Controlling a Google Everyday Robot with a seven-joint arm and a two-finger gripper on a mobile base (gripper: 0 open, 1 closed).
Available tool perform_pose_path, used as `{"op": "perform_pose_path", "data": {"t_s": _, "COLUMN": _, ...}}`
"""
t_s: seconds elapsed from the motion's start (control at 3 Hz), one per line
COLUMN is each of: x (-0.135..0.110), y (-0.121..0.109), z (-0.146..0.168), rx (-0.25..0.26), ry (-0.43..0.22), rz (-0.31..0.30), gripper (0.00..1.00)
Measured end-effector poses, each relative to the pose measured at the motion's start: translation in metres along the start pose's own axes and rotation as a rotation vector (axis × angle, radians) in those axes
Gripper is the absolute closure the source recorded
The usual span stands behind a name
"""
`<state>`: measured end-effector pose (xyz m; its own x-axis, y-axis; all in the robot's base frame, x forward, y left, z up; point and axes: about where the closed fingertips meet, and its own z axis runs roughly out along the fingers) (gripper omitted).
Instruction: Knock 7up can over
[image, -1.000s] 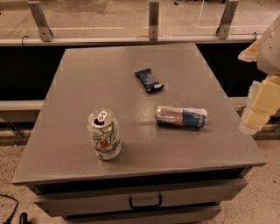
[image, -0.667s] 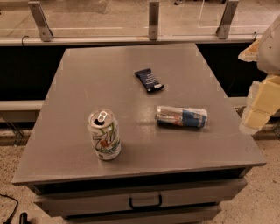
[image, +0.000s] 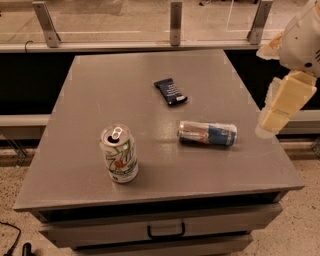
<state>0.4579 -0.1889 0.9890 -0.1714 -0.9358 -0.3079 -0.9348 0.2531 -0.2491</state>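
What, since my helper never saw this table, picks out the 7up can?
On the grey table, away from the tool hanging beyond its right edge, look front left: the 7up can stands there. It alone is upright, white with green and red marks, while the blue can lies on its side and the dark bar lies flat farther back.

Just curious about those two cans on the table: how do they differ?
The 7up can stands upright; the blue-and-silver can lies on its side. The 7up can is white with green markings; the blue-and-silver can is darker. Both rest on the grey table. The gripper hangs beyond the table's right edge, touching neither.
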Motion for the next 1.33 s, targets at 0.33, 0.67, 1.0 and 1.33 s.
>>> {"op": "perform_pose_path", "data": {"t_s": 0.33, "x": -0.039, "y": -0.008, "z": 0.003, "rx": -0.02, "ry": -0.12, "rz": -0.042, "gripper": 0.0}}
{"op": "perform_pose_path", "data": {"t_s": 0.67, "x": -0.085, "y": -0.005, "z": 0.008, "rx": -0.055, "ry": -0.257, "rz": -0.09, "gripper": 0.0}}
{"op": "perform_pose_path", "data": {"t_s": 1.0, "x": -0.134, "y": 0.006, "z": 0.022, "rx": -0.102, "ry": -0.347, "rz": -0.136, "gripper": 0.0}}
{"op": "perform_pose_path", "data": {"t_s": 1.33, "x": -0.171, "y": 0.023, "z": 0.045, "rx": -0.151, "ry": -0.403, "rz": -0.171, "gripper": 0.0}}
